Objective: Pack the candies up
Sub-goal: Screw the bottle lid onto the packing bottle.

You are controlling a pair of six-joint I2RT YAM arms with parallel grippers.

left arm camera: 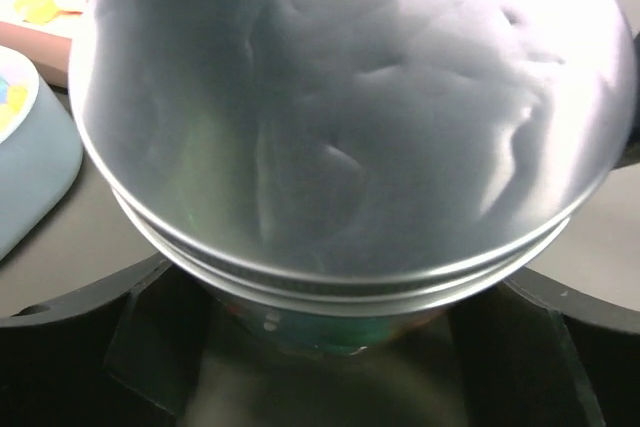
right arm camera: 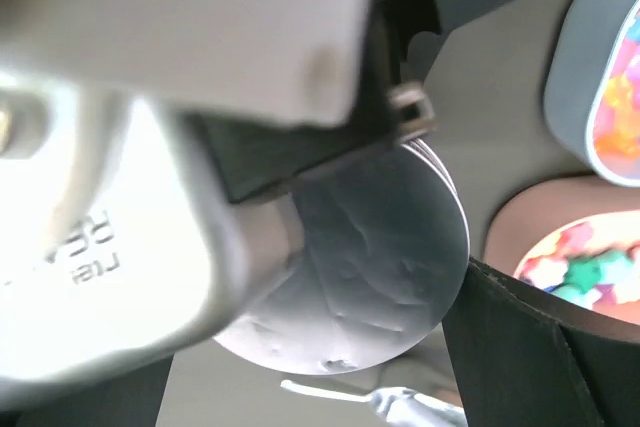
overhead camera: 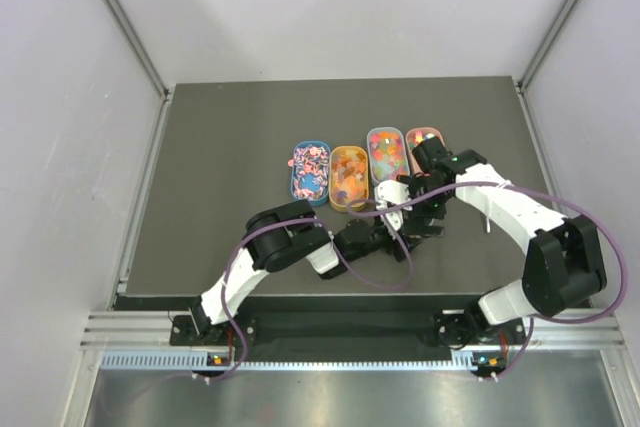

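The candies lie in four oval trays side by side: pink-black bits (overhead camera: 310,169), orange gummies (overhead camera: 348,177), rainbow pieces (overhead camera: 385,152) and pastel ones (overhead camera: 422,139). Both grippers meet just in front of these trays. My left gripper (overhead camera: 392,207) (left arm camera: 335,317) is shut on the body of a clear jar (left arm camera: 330,332), whose silver lid (left arm camera: 350,107) fills the left wrist view. My right gripper (overhead camera: 427,209) (right arm camera: 320,367) stands open around that lid (right arm camera: 380,267), its right finger (right arm camera: 540,347) at the lid's rim. In the top view the jar is hidden under the grippers.
A silver scoop (right arm camera: 410,405) lies on the table just beyond the lid. A grey tray (right arm camera: 570,97) and a pink tray (right arm camera: 510,232) sit close on the right of the right wrist view. The dark table (overhead camera: 220,187) ends at grey walls.
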